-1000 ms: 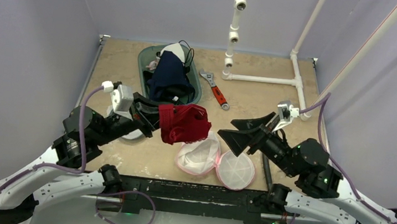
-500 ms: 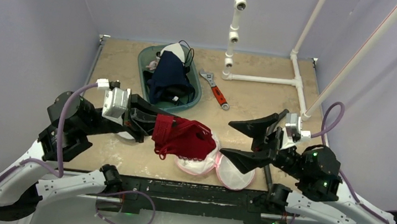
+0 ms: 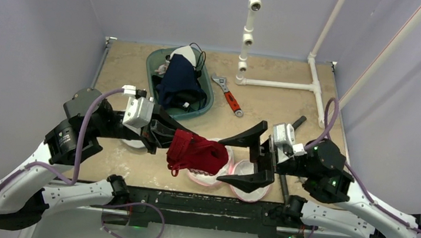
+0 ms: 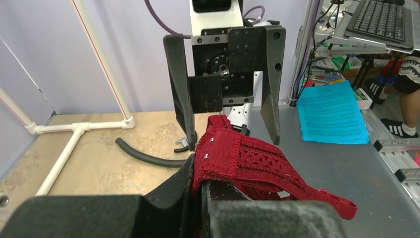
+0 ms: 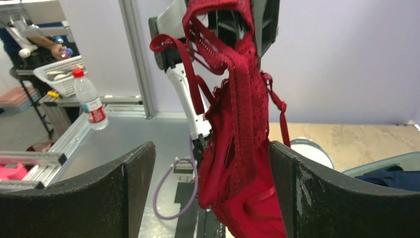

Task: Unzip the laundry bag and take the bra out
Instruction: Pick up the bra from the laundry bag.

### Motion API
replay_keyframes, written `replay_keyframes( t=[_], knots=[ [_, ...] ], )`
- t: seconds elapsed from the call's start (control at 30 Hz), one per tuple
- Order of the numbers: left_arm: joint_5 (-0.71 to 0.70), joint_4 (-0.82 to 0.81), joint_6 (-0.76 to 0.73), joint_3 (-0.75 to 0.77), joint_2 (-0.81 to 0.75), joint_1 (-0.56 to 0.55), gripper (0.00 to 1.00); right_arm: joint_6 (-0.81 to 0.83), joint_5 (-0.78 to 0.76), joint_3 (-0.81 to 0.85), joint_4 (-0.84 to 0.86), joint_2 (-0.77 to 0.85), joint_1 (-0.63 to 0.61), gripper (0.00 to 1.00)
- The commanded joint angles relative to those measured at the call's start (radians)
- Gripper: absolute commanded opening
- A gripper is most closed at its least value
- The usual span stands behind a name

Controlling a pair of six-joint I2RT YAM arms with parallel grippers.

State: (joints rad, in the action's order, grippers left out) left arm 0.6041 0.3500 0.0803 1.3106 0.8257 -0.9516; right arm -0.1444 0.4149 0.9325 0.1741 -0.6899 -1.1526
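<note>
From above, the left gripper [image 3: 166, 140] is clamped on the red bra [image 3: 197, 153], holding it over the opened laundry bag [image 3: 206, 178], a white mesh shell with pink trim at the table's [image 3: 292, 104] near edge. The right gripper [image 3: 222, 160] gapes wide and holds nothing, its black wedge-shaped jaws either side of the bra's right end.

Left wrist: a lace band with small metal hooks is pinched in the jaws, an elastic strap trailing right.

Right wrist: the bra hangs in the gap between the spread jaws.

A second ago the right gripper stood farther right
</note>
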Motion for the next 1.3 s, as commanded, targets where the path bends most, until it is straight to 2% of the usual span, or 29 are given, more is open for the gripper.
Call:
replay_keyframes(
  t=[0.0, 0.13, 0.53, 0.6, 0.7, 0.73, 0.77, 0.8, 0.83, 0.9, 1.0, 1.13, 1.27],
  knots=[
    [0.029, -0.012, -0.034, 0.051, -0.003, -0.004, 0.0, 0.014, 0.064, 0.039, -0.022, -0.021, -0.003, 0.86],
    [0.025, -0.015, -0.038, 0.058, -0.006, -0.005, 0.0, 0.015, 0.052, 0.038, -0.045, -0.031, -0.003, 0.82],
    [-0.003, -0.023, -0.036, 0.056, -0.01, -0.003, 0.0, 0.02, 0.075, 0.08, -0.089, -0.119, -0.004, 0.54],
    [-0.016, -0.022, -0.036, 0.048, -0.01, -0.004, 0.0, 0.008, 0.084, 0.079, -0.077, -0.124, -0.004, 0.41],
    [-0.069, 0.006, -0.049, 0.038, -0.012, -0.005, 0.01, -0.031, 0.095, 0.059, -0.032, -0.123, -0.003, 0.1],
    [-0.097, 0.021, -0.053, 0.031, -0.015, -0.004, 0.1, -0.035, 0.088, 0.057, -0.027, -0.123, -0.003, 0.02],
    [-0.126, 0.034, -0.055, 0.021, -0.021, -0.004, 0.24, -0.038, 0.08, 0.055, -0.021, -0.123, -0.002, 0.0],
    [-0.166, 0.042, -0.055, -0.003, -0.033, -0.003, 0.4, -0.04, 0.067, 0.054, -0.017, -0.124, -0.002, 0.0],
    [-0.215, 0.046, -0.047, -0.025, -0.05, -0.003, 0.51, -0.043, 0.044, 0.054, -0.014, -0.121, -0.002, 0.0],
    [-0.33, 0.053, -0.031, -0.073, -0.095, -0.005, 0.67, -0.055, -0.034, 0.053, -0.006, -0.112, -0.002, 0.0],
    [-0.57, 0.058, 0.015, -0.147, -0.196, -0.003, 0.79, -0.062, -0.198, 0.073, -0.006, -0.099, -0.001, 0.0],
    [-0.972, 0.087, 0.094, -0.207, -0.32, -0.004, 0.91, -0.092, -0.483, 0.143, -0.038, -0.139, -0.002, 0.0],
    [-1.275, 0.127, 0.17, -0.235, -0.408, -0.004, 0.95, -0.112, -0.642, 0.215, -0.06, -0.238, 0.0, 0.0]
  ],
)
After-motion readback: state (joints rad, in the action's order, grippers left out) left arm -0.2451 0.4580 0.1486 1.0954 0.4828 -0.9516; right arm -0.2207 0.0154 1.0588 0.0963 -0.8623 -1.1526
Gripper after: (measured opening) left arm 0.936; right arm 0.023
